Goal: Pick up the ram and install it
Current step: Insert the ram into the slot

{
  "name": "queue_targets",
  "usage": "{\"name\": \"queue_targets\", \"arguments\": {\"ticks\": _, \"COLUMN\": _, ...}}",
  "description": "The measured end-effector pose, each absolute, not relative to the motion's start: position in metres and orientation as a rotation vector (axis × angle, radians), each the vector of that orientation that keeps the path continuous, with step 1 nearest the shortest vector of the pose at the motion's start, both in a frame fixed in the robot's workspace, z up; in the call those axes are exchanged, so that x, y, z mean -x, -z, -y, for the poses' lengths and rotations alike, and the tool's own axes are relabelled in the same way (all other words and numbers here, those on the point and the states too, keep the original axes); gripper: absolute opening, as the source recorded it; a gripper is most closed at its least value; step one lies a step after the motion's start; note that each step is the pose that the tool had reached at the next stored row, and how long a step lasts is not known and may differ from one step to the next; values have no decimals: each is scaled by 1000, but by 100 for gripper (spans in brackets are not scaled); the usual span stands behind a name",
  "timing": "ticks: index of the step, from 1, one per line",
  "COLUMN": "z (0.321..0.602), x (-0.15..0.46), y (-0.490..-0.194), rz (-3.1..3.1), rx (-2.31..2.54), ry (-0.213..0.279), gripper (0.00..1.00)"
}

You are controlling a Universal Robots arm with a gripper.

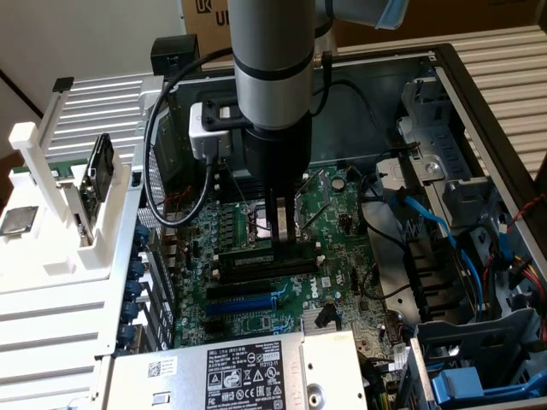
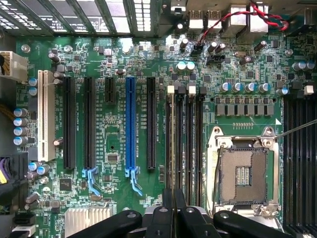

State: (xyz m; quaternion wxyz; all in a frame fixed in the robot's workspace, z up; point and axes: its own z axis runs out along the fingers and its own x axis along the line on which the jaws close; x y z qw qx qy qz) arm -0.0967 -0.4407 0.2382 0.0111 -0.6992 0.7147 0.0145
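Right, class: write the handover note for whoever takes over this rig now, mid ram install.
Gripper: shut, fingers down at the memory slots.
Ram: standing in one of those slots, directly under the fingertips.
Done: ram picked up and brought to its slot.
Left: seating unconfirmed; whether the end clips are latched cannot be told.

- robot arm [image 1: 273,51]: upper part cut off by the frame edge.
- cpu socket [image 1: 256,220]: largely hidden behind the gripper [image 1: 283,241].
- power supply label [image 1: 244,376]: print too small to read.
- wrist view: heatsink [image 2: 86,218] cut off by the frame edge.
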Motion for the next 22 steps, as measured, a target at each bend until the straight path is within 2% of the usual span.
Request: {"name": "queue_targets", "arguments": {"ticks": 22, "z": 441, "x": 97, "y": -236, "rz": -2230, "rx": 2181, "ry": -45, "gripper": 12}}
